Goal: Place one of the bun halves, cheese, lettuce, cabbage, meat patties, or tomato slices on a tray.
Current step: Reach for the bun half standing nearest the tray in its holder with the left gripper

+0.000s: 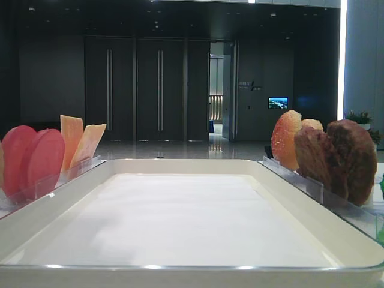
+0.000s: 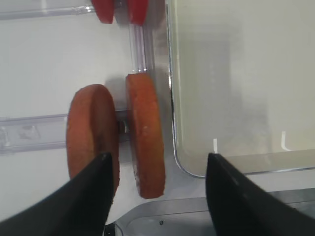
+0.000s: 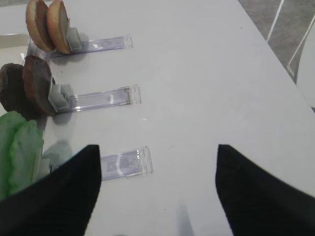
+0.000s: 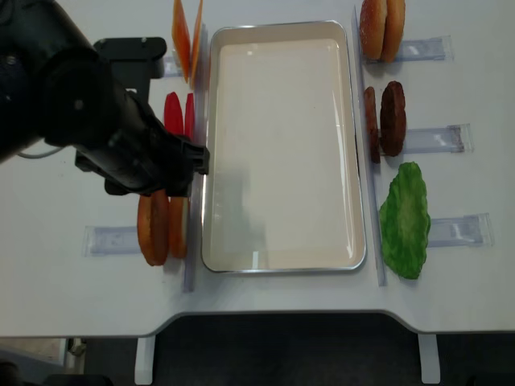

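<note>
Bun halves (image 2: 142,132), two round golden-orange bread discs, stand on edge in a clear plastic rack (image 2: 29,132) just left of the large white rectangular tray (image 2: 236,73), whose floor is bare. The left gripper (image 2: 157,196) hangs above them with its black fingers (image 2: 88,191) spread wide and gripping nothing; the disc nearer the tray lies between the fingers. Closing off-centre could likely clip the outer disc or tip both over, as they stand close together.
</note>
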